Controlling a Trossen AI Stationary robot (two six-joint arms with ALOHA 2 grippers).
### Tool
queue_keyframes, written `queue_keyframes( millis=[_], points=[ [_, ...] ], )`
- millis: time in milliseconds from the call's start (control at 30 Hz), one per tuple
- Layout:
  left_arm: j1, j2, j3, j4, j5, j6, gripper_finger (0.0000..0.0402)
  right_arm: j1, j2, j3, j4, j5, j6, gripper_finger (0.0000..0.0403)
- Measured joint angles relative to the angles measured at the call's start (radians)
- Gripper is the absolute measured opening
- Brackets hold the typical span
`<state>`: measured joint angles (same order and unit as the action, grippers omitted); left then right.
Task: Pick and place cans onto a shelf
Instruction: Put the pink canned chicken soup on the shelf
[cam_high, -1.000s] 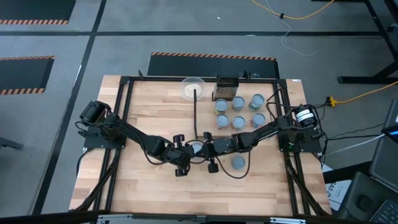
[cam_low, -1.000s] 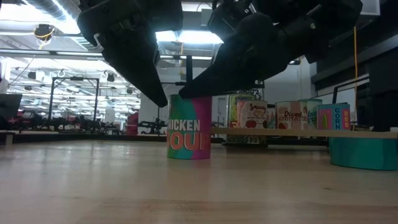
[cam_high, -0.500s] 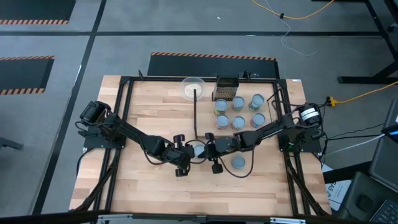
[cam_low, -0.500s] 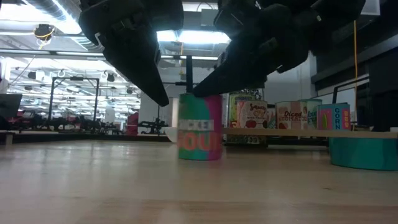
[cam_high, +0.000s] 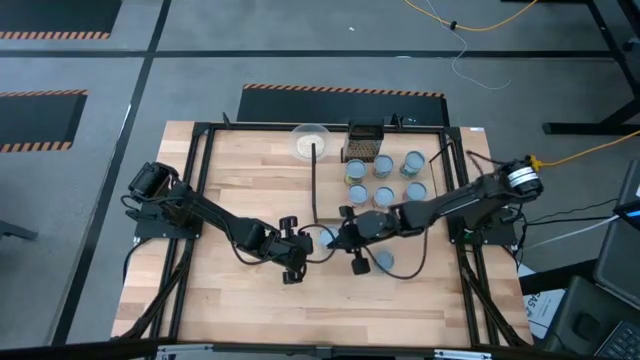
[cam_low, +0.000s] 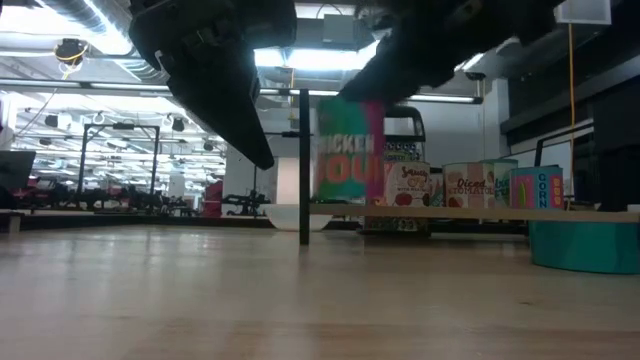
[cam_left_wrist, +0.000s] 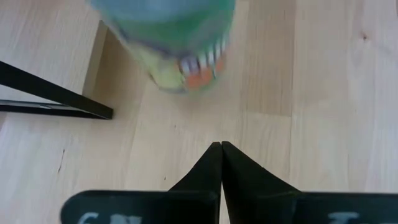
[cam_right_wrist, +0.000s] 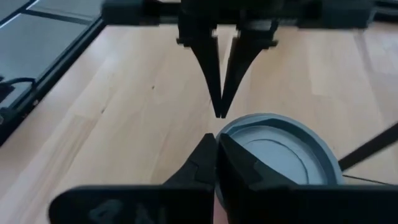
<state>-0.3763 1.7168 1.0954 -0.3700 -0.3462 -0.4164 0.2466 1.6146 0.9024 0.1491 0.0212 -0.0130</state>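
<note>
A can (cam_low: 350, 150) with a pink and green label is off the table under my right gripper (cam_right_wrist: 216, 142). Its pale top shows in the right wrist view (cam_right_wrist: 273, 146) and, small, in the high view (cam_high: 325, 237). My right gripper (cam_high: 336, 238) is shut on it. My left gripper (cam_left_wrist: 221, 146) is shut and empty just to the can's left (cam_high: 302, 243). Several cans (cam_high: 383, 180) stand upright on the pale shelf (cam_low: 480, 212), which is raised off the table on a black post (cam_low: 303, 165). Another can (cam_high: 383, 260) stands on the table. My right gripper has the can at the rim of its top (cam_right_wrist: 225, 132), on the side toward the table's near edge. The fingers are nearly together there; one finger (cam_right_wrist: 239, 165) lies over the top and the other outside it. They slant down from the table's right. The can hangs upright, clear of the table.
A whitish bowl (cam_high: 310, 140) and a dark grater (cam_high: 365, 140) stand at the far edge. The teal can on the table shows at the right in the low view (cam_low: 585, 245). Bare wood lies toward the near edge and the left (cam_high: 240, 290).
My right gripper has first slid the can along the table toward the right edge and has then gone up with it. The can, which stood on the table between the two grippers, now hangs clear of the table, still upright.
</note>
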Motion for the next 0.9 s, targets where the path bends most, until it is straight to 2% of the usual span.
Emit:
queue_keyframes(
  millis=[333,600,767,900],
  points=[
    [0.0,0.0,0.0,0.006,0.0,0.0,0.0,-0.053,-0.25,0.001,-0.189,-0.013,-0.112,0.001],
    [0.0,0.0,0.0,0.009,0.0,0.0,0.0,-0.235,-0.4,0.002,-0.194,-0.265,-0.197,0.0011],
    [0.0,0.0,0.0,0.009,0.0,0.0,0.0,-0.369,-0.403,0.002,-0.187,-0.419,-0.212,0.0011],
    [0.0,0.0,0.0,0.015,0.0,0.005,0.0,-0.455,-0.379,0.003,-0.177,-0.491,-0.258,0.0011]
  ],
)
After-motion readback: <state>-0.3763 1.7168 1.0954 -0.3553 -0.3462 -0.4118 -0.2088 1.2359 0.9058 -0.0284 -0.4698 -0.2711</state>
